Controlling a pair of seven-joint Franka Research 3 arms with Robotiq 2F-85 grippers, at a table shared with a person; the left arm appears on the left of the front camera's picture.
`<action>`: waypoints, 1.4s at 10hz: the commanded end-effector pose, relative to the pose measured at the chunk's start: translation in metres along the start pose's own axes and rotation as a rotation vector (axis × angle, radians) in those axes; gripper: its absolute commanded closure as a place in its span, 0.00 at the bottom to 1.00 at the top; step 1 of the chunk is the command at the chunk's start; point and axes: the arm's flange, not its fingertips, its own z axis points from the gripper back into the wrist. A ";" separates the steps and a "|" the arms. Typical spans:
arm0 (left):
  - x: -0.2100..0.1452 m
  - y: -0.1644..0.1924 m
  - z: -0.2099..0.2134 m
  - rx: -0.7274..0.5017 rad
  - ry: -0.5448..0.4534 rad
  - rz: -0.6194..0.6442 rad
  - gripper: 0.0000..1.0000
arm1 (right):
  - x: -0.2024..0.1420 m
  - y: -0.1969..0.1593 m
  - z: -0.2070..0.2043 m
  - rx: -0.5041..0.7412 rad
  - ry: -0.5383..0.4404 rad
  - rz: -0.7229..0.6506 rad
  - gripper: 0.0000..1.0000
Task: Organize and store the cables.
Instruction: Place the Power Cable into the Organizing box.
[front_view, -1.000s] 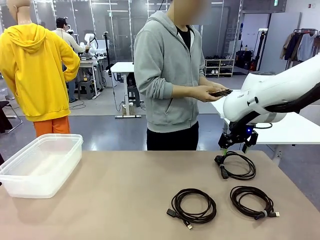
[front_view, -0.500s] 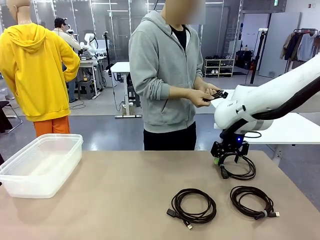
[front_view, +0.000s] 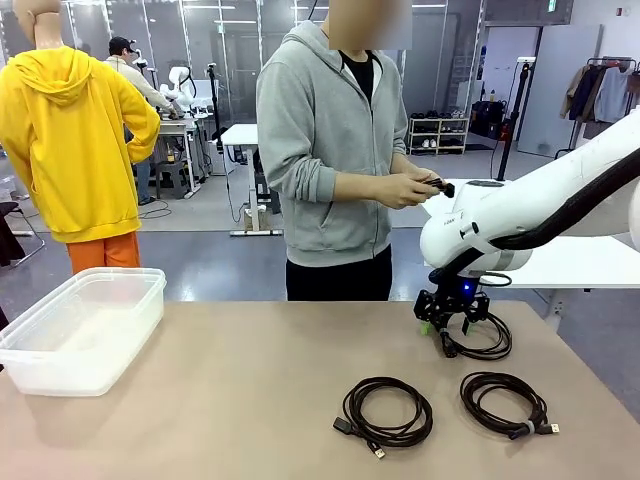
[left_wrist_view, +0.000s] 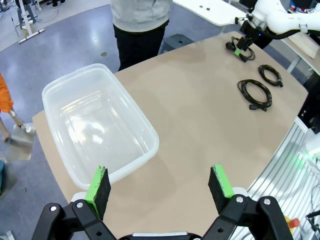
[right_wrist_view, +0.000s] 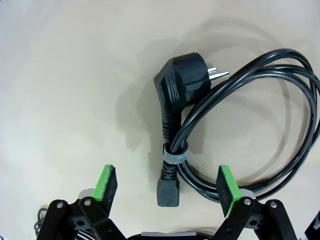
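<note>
The power cord (right_wrist_view: 250, 100) lies coiled flat at the far right of the tabletop (front_view: 240, 400). The right hand (right_wrist_view: 167, 186) hangs straight over it, spread wide and gripping nothing. The right wrist view gives the close detail: a 2-pin angled plug (right_wrist_view: 186, 80), a grey strap (right_wrist_view: 175, 157) binding the loops, and the socket end (right_wrist_view: 167, 192) lying between the 2 green pads (right_wrist_view: 106, 182). Whether the pads touch the tabletop cannot be told. In the front view the arm hides part of this cord, so only its right loops and 1 plug end show.

The front view adds 2 thinner cables nearer the robot: a middle coil (front_view: 388, 410) and a right coil (front_view: 505, 402), near each other but apart, each with small plug ends.

A clear bin (front_view: 60, 370) stands at the far left of the tabletop, well apart from all 3 cables. The left wrist view looks down into it from above. There the left hand (left_wrist_view: 160, 181) hangs high over the bin's end of the tabletop, pads wide apart, holding nothing. All 3 coils and the right arm appear small at that view's top right.

A person (front_view: 330, 150) in a grey hoodie stands at the far side, between bin and cord. Both of the person's hands hold a small dark item (front_view: 438, 186), too small to identify.
</note>
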 end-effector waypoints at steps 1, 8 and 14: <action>0.000 -0.001 0.001 -0.008 -0.006 -0.013 0.00 | 0.009 0.007 -0.002 0.002 0.014 -0.039 0.00; 0.000 -0.001 0.001 -0.008 -0.006 -0.013 0.00 | 0.018 0.009 -0.005 -0.054 0.050 -0.064 1.00; 0.000 -0.001 0.001 -0.008 -0.006 -0.013 0.00 | 0.024 0.005 0.002 -0.089 0.024 -0.085 1.00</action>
